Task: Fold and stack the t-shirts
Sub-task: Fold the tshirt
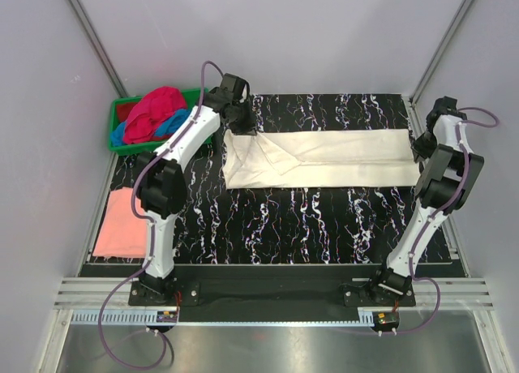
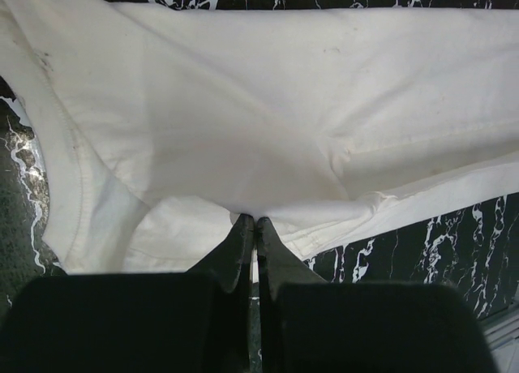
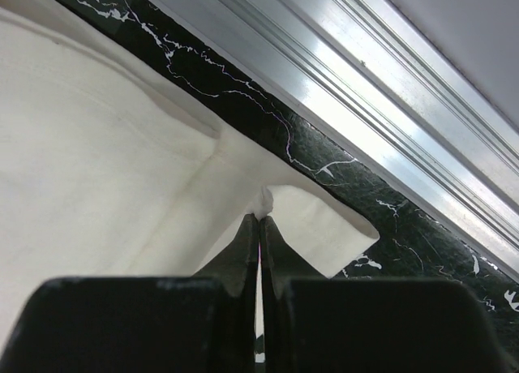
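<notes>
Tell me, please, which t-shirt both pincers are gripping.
The large cream cloth t-shirt, spread out centrally; the salmon-pink one lies flat at near left, the magenta-red one and blue one sit heaped in the green plastic crate.

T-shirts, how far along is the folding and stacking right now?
Done, it seems: the salmon-pink shirt lies folded flat at the near left of the table. In hand: the cream shirt is stretched as a long band across it, the left hand and right hand each shut on an end. Left: the magenta-red shirt and blue shirt sit heaped in the green crate; nothing is stacked yet.
</notes>
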